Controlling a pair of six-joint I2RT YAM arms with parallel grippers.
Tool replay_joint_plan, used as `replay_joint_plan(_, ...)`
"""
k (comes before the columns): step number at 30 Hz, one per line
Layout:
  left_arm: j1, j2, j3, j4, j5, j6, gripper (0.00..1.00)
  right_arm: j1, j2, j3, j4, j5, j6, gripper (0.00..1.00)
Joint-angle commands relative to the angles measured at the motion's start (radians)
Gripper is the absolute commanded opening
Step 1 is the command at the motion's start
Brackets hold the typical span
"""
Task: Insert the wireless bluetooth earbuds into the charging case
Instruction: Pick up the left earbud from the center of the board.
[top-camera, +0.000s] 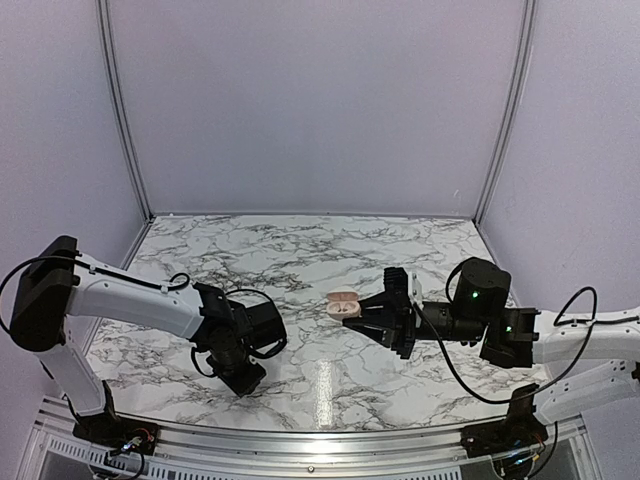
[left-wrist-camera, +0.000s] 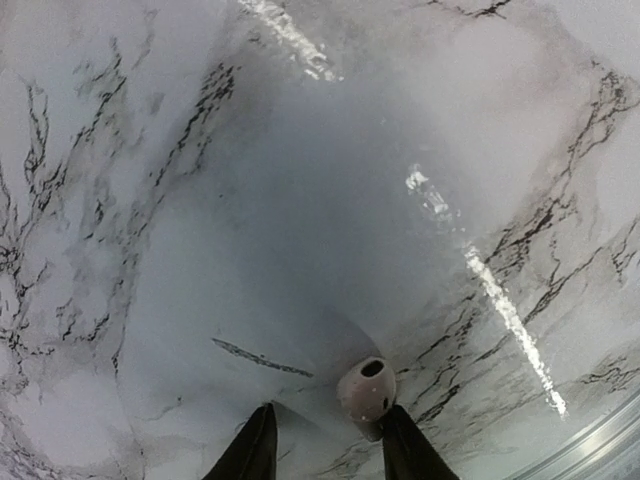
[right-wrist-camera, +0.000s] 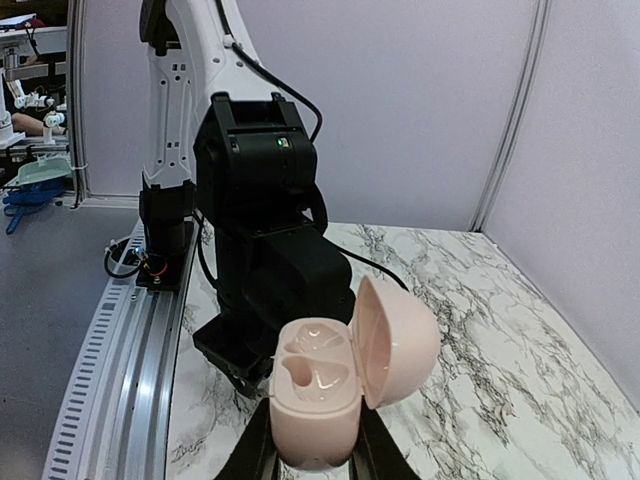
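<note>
One small, pale pinkish-grey earbud (left-wrist-camera: 365, 390) with a dark oval opening sits over the white, black-veined marble table (left-wrist-camera: 300, 200) between the fingers of the left gripper (left-wrist-camera: 332, 455). In the left wrist view it is close against the finger at 5 o'clock and apart from the one at 7 o'clock. The jaws stand wider than the stub, so the gripper reads as released, though whether the near finger touches it cannot be told. The earbud's long axis runs roughly 12 to 6 o'clock, opening at the 12 o'clock end. From above, the left gripper (top-camera: 243, 378) points down at the table. The cream-pink, pebble-shaped plastic charging case (top-camera: 343, 303) lies at about 2 o'clock from it, well apart, clenched at its base in the right gripper (top-camera: 362, 318). The right wrist view shows the charging case (right-wrist-camera: 312, 400) with its lid swung open toward 3 o'clock and both sockets apparently bare. No second earbud is seen. The left arm is plainly nearer the earbud, and closing on it likely calls for centring the jaws first.
</note>
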Motion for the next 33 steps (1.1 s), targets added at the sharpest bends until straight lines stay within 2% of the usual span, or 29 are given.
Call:
replay_joint_plan(1, 0.018, -0.009, -0.027, -0.120, -0.098, 0.004, 0.34, -0.010, -0.012, 0.027, 0.002, -0.011, 0.018, 0.00)
replay_joint_plan(9, 0.016, -0.015, 0.003, -0.135, -0.068, 0.035, 0.29, -0.012, -0.017, 0.026, -0.004, -0.011, 0.019, 0.00)
replay_joint_plan(15, -0.009, -0.048, 0.073, -0.157, 0.032, 0.133, 0.34, -0.012, -0.023, 0.025, -0.007, -0.014, 0.024, 0.00)
replay_joint_plan(27, -0.007, 0.101, 0.227, -0.219, 0.037, 0.222, 0.35, -0.012, -0.078, 0.026, -0.035, -0.005, 0.035, 0.00)
replay_joint_plan(33, -0.003, 0.169, 0.256, -0.238, 0.019, 0.257, 0.30, -0.012, -0.118, 0.012, -0.041, 0.001, 0.049, 0.00)
